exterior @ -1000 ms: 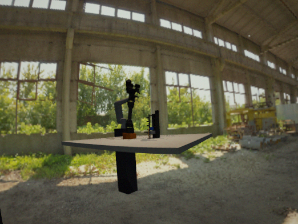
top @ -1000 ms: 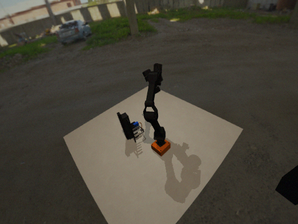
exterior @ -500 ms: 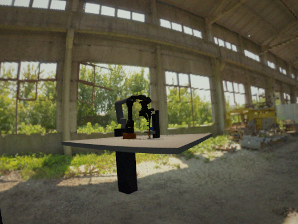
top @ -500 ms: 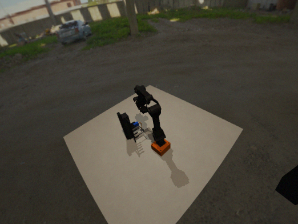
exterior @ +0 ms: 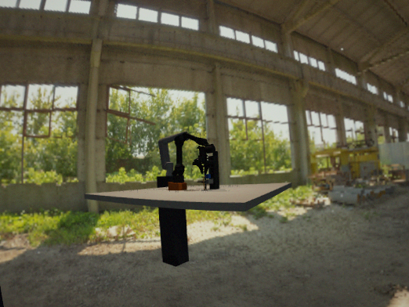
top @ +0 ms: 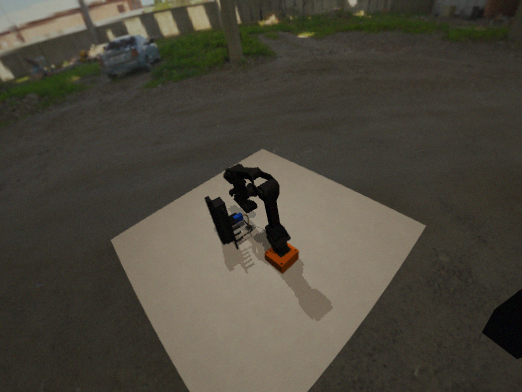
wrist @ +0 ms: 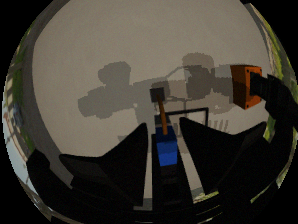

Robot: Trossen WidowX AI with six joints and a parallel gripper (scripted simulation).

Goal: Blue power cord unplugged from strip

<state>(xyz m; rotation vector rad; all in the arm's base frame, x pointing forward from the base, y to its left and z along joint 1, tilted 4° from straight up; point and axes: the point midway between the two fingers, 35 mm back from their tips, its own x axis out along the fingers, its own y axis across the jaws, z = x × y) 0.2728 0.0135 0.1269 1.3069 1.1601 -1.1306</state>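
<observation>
The black power strip stands upright on the table. The blue plug sits low at the strip's side facing the arm. An orange-brown cord runs from it to a small dark block. My gripper points down above the plug. Its fingers are partly open, one on each side of the plug in the wrist view, with gaps on both sides. I see no contact; the exact height over the plug is hard to tell.
A thin black frame with prongs stands beside the plug, close to the fingers. The arm's orange base is on the pale table top.
</observation>
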